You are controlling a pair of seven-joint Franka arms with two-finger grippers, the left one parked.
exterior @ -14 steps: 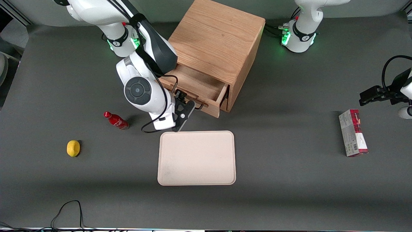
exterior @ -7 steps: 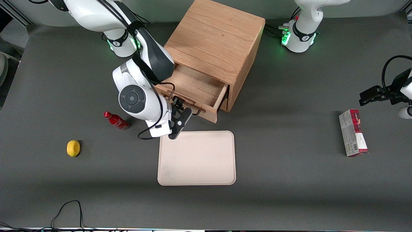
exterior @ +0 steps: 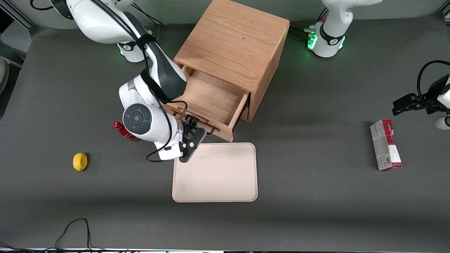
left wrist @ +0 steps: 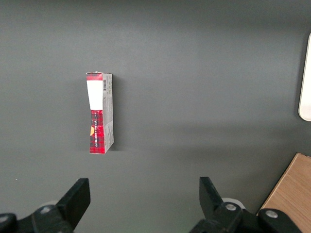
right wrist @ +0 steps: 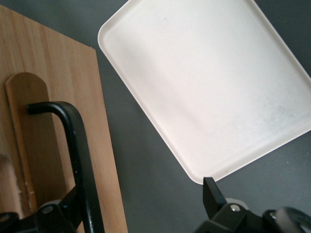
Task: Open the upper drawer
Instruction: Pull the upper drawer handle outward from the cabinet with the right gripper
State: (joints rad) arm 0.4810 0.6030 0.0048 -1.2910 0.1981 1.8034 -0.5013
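The upper drawer (exterior: 211,100) of the oak cabinet (exterior: 235,38) stands pulled out toward the front camera, and its bare wooden floor shows. Its flat front panel (right wrist: 53,97) carries a thin black wire handle (right wrist: 77,141). My right gripper (exterior: 191,140) is at that handle, high above the tray's far left corner as the front camera sees it. In the right wrist view the gripper (right wrist: 142,194) is open wide. The handle bar lies against one finger, and the other finger (right wrist: 212,194) stands free over the table. The lower drawer is hidden under the upper one.
A cream tray (exterior: 215,172) lies on the table nearer the front camera than the drawer front; it also shows in the right wrist view (right wrist: 204,87). A red bottle (exterior: 123,130) and a lemon (exterior: 80,161) lie toward the working arm's end. A red-and-white box (exterior: 385,144) lies toward the parked arm's end.
The upper drawer has slid farther out toward the front camera. My gripper has moved with its handle toward the tray, and the arm now partly covers the red bottle.
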